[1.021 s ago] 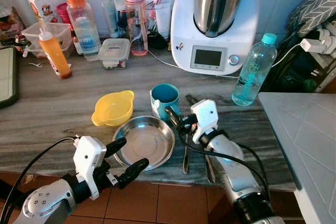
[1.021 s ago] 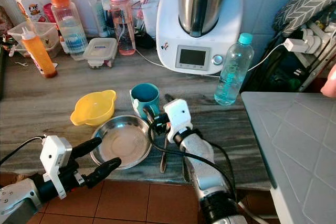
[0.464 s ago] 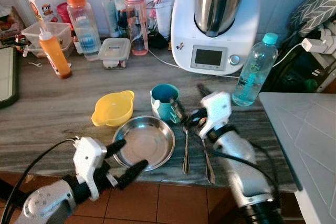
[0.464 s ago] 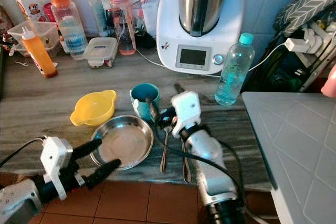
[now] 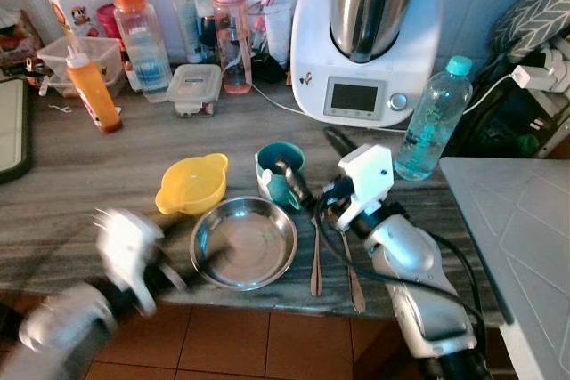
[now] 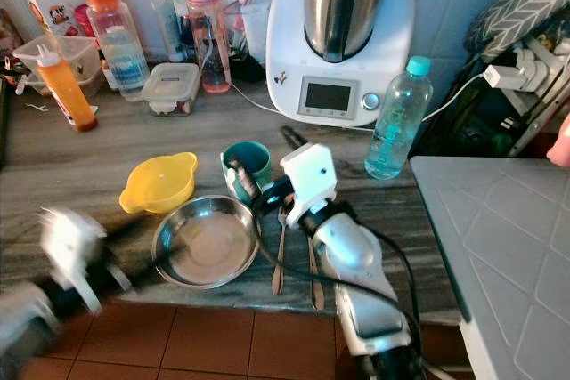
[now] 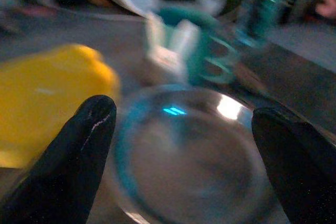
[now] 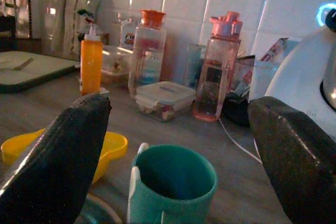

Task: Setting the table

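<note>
Visibly: one teal mug (image 5: 280, 172), one steel bowl (image 5: 244, 243), one yellow bowl (image 5: 191, 183), one fork, one other piece of cutlery.

Even, bright daylight on the counter; the left end effector (image 5: 125, 260) is motion-smeared, its wrist view blurred.

The left pincer (image 5: 134, 260) and its arm are smeared by motion blur at the bench's (image 5: 80, 175) front edge, so its outline cannot be made out there. In the left wrist view the steel bowl (image 7: 191, 156), the yellow bowl (image 7: 44, 95) and the teal mug (image 7: 194, 45) are blurred. Part of the teal mug's rim is hidden behind a finger (image 5: 294, 180) of the right pincer (image 5: 312, 162).
</note>
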Tool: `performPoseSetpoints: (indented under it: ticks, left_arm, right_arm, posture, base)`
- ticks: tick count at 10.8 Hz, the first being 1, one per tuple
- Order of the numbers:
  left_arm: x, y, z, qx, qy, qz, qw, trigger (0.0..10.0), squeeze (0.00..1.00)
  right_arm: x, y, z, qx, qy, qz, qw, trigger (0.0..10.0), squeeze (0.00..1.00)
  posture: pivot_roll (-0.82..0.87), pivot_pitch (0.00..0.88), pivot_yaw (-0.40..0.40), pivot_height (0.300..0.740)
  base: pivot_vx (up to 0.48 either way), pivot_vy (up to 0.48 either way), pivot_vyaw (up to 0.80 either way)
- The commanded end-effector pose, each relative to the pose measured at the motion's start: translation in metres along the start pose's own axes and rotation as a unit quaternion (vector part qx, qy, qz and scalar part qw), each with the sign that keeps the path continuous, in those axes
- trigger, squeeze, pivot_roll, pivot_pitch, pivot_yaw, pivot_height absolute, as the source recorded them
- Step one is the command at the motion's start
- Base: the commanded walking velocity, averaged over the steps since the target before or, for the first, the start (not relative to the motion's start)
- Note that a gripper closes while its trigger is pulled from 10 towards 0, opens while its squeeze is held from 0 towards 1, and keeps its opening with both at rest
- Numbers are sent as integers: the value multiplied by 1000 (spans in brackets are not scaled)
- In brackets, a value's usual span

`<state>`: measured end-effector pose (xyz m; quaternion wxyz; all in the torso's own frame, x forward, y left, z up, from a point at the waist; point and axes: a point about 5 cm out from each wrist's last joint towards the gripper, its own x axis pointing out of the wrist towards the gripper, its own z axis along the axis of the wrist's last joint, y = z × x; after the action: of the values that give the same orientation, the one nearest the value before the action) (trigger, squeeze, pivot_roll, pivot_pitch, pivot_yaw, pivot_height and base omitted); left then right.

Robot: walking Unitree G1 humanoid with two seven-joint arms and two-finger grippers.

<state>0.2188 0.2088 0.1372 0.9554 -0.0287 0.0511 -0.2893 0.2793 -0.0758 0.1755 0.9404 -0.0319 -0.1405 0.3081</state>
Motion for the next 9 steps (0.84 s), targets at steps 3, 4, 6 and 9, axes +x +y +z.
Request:
performPoseSetpoints:
  ticks: [3,4,6,9]
  left_arm:
    - [24,-21,2,-22,-60,61,996,10000,0]
    - [33,-31,10,-16,-84,90,992,10000,0]
    - [38,-17,6,0,-72,185,980,10000,0]
    - [42,-11,7,11,-76,244,967,10000,0]
  right_arm:
    - [-5,-10,12,10,-11,-33,999,10000,1000]
    - [-11,-15,11,12,-2,-47,999,10000,694]
    - [-20,-20,6,8,17,-60,998,10000,0]
    - [-18,-18,6,0,19,-52,998,10000,0]
  posture:
    - [174,0,-17,740]
    - [179,0,-26,740]
    - [179,0,-36,740]
    - [167,0,-35,740]
  base:
    - [0,0,0]
    - [0,0,0]
    - [0,0,0]
    - [0,0,800]
